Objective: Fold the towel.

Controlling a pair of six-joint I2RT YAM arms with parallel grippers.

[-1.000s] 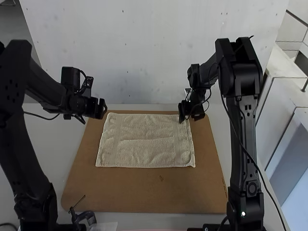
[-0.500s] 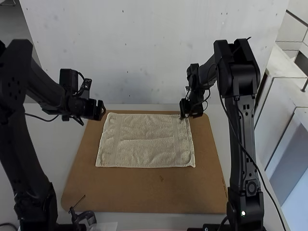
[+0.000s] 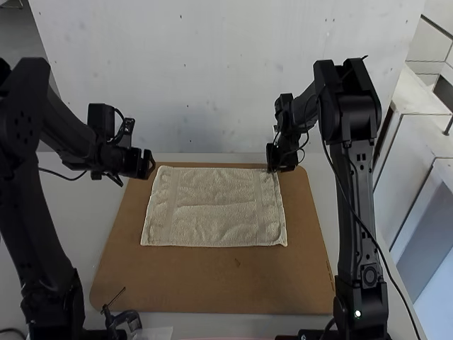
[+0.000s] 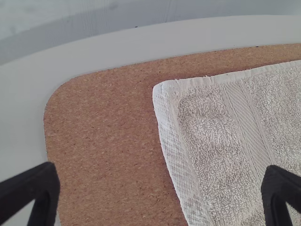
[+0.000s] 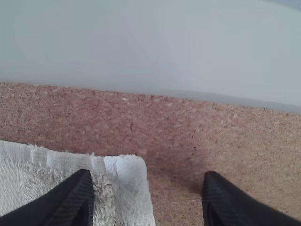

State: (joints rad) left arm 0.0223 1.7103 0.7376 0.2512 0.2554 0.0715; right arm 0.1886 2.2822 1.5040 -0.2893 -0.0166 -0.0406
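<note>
1. Towel: a beige, rectangular terry cloth point(image 3: 214, 207) with a woven band near each short end. It lay spread, low wrinkles across its middle, long sides running left to right.
2. Under it: a brown, round-cornered cork board point(image 3: 212, 283), set on a pale grey desk point(image 3: 76, 234). The towel sat toward the board's far side, with a wide strip of cork on the near side.
3. Left gripper point(image 3: 150, 163), black: held near the towel's far left corner. Jaws spread wide. In the left wrist view, that corner and its pale hem showed beyond the gap, one tip over the towel as seen there.
4. Right gripper point(image 3: 282, 168), black: at the towel's far right corner. Jaws spread. In the right wrist view, the corner showed between the tips, one over the terry, the other over bare cork. Could not tell whether either tip touched cloth.
5. A small black clamp-like fitting point(image 3: 124, 319) stood at the board's near left edge.
6. A thin black cable point(image 3: 372, 239) ran down alongside the right arm.
</note>
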